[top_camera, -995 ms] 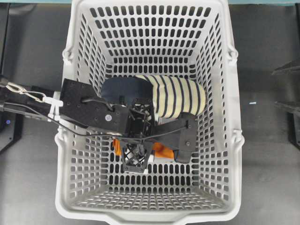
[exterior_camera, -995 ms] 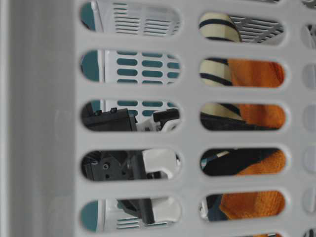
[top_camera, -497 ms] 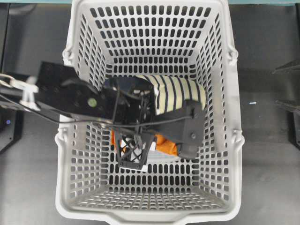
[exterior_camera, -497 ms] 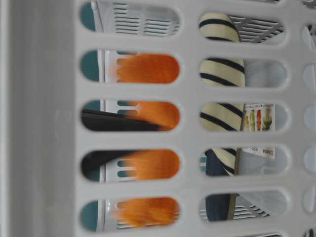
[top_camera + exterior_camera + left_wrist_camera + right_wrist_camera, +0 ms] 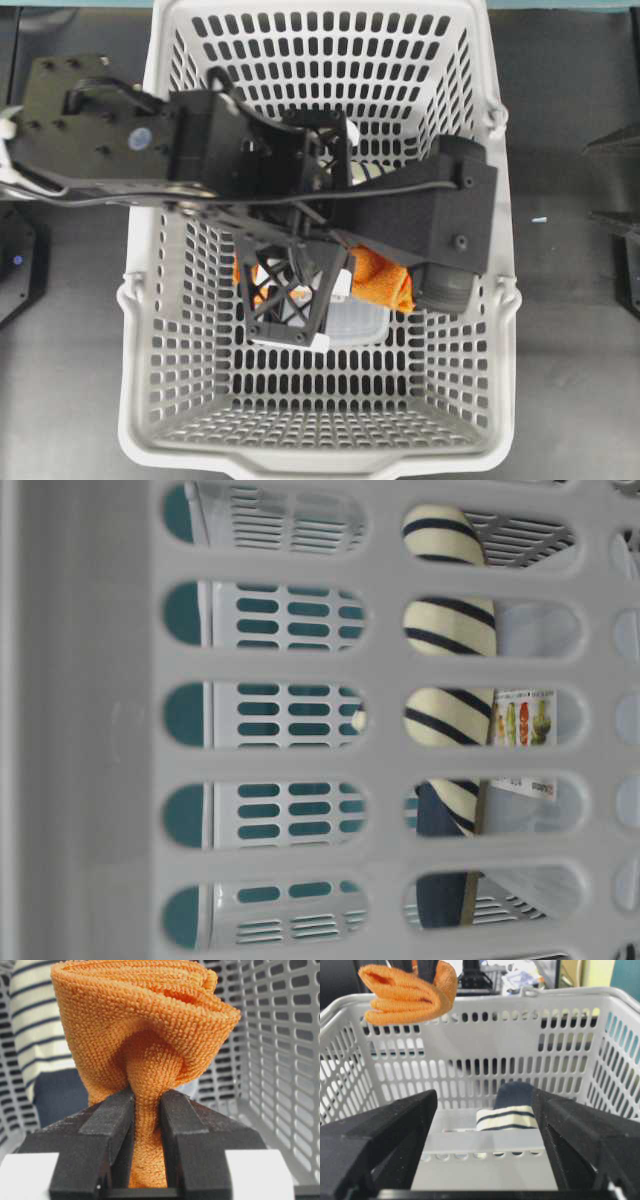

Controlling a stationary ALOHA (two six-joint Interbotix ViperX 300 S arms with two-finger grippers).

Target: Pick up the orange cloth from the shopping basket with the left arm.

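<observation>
Left gripper clamps tight on the orange cloth, which bunches out past the fingertips, lifted above the shopping basket rim. Over right, the right gripper stands wide apart.

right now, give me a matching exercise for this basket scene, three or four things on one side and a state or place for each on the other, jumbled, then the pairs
Things:
1. orange cloth
2. striped slipper
3. left gripper
4. right gripper

States or places:
A. jaws wide apart, holding nothing
B. lying on the floor of the shopping basket
C. bunched up and hanging at rim height
D. clamped shut on fabric

Pairs: 1-C, 2-B, 3-D, 4-A
</observation>
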